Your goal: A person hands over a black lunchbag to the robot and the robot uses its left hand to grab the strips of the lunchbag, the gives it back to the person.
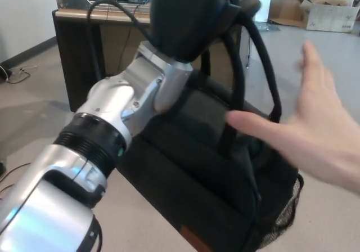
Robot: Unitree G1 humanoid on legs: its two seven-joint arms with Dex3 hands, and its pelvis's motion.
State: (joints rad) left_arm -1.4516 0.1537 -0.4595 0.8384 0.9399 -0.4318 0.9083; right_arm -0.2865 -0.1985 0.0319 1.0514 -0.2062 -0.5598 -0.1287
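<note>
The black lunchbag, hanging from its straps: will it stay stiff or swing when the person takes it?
The lunchbag probably swings, since it hangs tilted from thin straps held by the left hand. Its flat sides suggest some stiffness. The person's hand should support the body, I think.

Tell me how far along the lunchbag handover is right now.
Done: the left hand is shut on the straps, and the black lunchbag hangs from them. In hand: the return, since a person's hand is open and reaching in from the right, thumb near a strap. Left: the person taking hold and the robot letting go. The right hand is out of view.
</note>
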